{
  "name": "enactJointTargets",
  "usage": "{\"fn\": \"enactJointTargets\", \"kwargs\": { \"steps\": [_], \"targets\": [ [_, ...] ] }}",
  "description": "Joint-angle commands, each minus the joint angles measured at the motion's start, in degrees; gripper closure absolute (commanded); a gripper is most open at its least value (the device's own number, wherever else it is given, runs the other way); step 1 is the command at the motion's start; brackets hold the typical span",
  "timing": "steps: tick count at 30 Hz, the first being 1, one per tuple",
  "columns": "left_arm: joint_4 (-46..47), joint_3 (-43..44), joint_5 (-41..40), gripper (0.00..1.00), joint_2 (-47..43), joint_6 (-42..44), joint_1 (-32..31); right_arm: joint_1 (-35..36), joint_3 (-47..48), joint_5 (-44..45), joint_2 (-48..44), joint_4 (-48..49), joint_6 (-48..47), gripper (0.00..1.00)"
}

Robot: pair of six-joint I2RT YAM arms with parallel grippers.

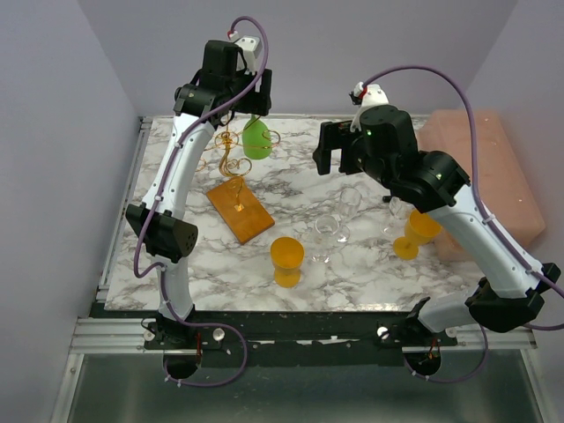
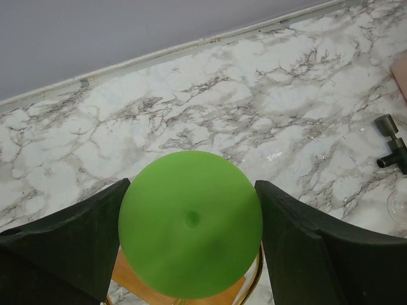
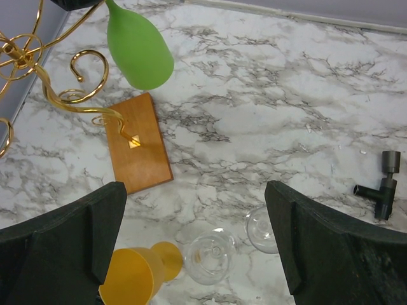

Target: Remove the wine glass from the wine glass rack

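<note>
A green wine glass (image 1: 256,138) hangs bowl down beside the curled gold arms of the wine glass rack (image 1: 228,146), whose orange-brown base (image 1: 240,211) lies on the marble table. My left gripper (image 1: 250,104) is above it, closing on the glass's round green foot (image 2: 191,222), with a finger at each side. A gold wire (image 2: 255,279) and the base (image 2: 127,279) show below the foot. I cannot tell whether the stem still sits in a rack arm. The right wrist view shows the green bowl (image 3: 138,47) next to a gold scroll (image 3: 86,70). My right gripper (image 1: 331,155) is open and empty, high over the table's middle.
Three clear glasses (image 1: 330,233) (image 1: 350,203) and two orange goblets (image 1: 286,260) (image 1: 416,231) stand on the table (image 1: 370,282). A pink foam block (image 1: 480,172) sits at the right. A black T-shaped fitting (image 3: 381,187) lies near it. Purple walls close in the back and sides.
</note>
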Motion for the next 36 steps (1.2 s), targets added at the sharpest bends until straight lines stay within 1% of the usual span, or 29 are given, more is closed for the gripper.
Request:
{"fn": "enactJointTargets", "kwargs": {
  "steps": [1,12,22,23,25,32,36],
  "targets": [
    [-0.79,0.07,-1.52,0.23,-0.02,0.58,-0.35,-0.54,-0.69,-1.23,-0.86,0.57,0.28,0.00],
    [-0.97,0.07,-1.81,0.25,-2.33,0.23,-0.35,-0.54,-0.47,-1.92,-0.81,0.48,0.39,0.00],
    [-0.50,0.39,-5.46,0.26,-3.45,0.80,-0.35,-0.53,-0.16,-2.87,-0.51,0.57,0.90,0.00],
    [-0.26,0.29,-7.29,0.26,-3.53,0.78,-0.35,-0.54,-0.09,-3.06,-0.47,0.57,0.92,0.00],
    [0.32,-0.05,-8.07,0.26,-3.87,0.75,-0.35,-0.53,0.01,-3.18,-0.38,0.55,0.88,0.00],
    [3.75,-2.26,-9.91,0.26,-5.51,0.45,-0.35,-0.52,0.37,-3.33,-0.10,0.31,0.75,0.00],
    [9.66,-7.71,-10.65,0.26,-8.95,-0.21,-0.35,-0.53,0.47,-3.80,-0.13,0.30,0.56,0.00]
  ]
}}
